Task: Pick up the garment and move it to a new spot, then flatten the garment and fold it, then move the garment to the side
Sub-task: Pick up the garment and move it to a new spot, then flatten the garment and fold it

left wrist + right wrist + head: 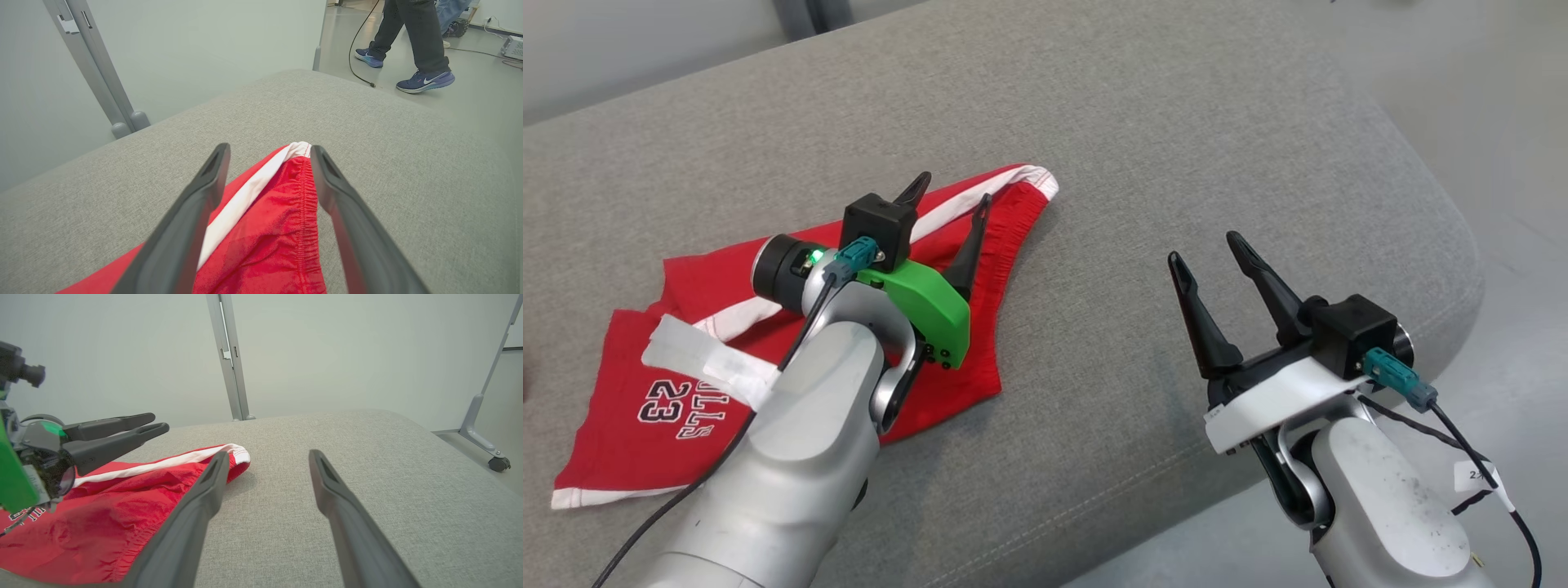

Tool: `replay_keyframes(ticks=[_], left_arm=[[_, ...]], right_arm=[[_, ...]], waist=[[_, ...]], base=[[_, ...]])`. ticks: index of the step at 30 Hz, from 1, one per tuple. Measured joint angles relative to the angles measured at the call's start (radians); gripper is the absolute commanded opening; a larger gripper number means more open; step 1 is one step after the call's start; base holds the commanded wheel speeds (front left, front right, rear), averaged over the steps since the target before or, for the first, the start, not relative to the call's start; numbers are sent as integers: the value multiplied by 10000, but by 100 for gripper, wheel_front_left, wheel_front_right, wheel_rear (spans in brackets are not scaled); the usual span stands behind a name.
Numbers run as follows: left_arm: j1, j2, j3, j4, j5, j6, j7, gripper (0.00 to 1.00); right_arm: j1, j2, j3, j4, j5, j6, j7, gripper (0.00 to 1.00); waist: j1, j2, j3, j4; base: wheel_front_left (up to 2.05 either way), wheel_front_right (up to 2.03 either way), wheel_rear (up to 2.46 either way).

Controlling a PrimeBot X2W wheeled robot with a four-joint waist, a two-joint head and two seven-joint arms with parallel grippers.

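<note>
Grey couch [1176, 122], with a crumpled red garment [992, 298] lying on its left part.
Left pincer [954, 188] hangs wide open and empty over the garment's far waistband end, pointing along its long axis. Right pincer [1205, 247], equally wide and empty, is well apart to the right, so the left arm is nearer.

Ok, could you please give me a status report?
Left gripper open over red fabric shorts with white trim. Right gripper open, empty. Shorts rumpled on grey fabric cushion. Nothing in the way.

Lab: castered partition frame [470, 421], floor cable [350, 55]
</note>
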Motion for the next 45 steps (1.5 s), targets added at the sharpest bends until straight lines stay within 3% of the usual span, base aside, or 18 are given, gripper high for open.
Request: replay_keyframes(ticks=[6,20,29,35,45], left_arm=[[554,0,151,-82,-121,59,-293,100],[2787,132,1565,-692,-445,980,-387,100],[4026,493,2460,-1275,-514,1066,-387,100],[4658,988,2849,-936,-514,1149,-387,100],[4776,1540,2968,-489,-387,1150,-387,100]], right_arm=[[105,-40,-318,184,-63,-13,0,100],[769,-86,-625,435,-73,-174,0,100],[1188,-90,-575,688,-73,-82,2,100],[1197,-58,-247,834,-100,82,0,100],[1177,-50,-111,917,-161,209,0,100]], waist=[[0,-1,-332,838],[0,0,-1115,2372],[0,-1,-1620,3151],[0,-1,-1787,3352],[0,0,-1539,3011]], base=[[0,0,0],[0,0,0],[0,0,0],[0,0,0],[0,0,0]])
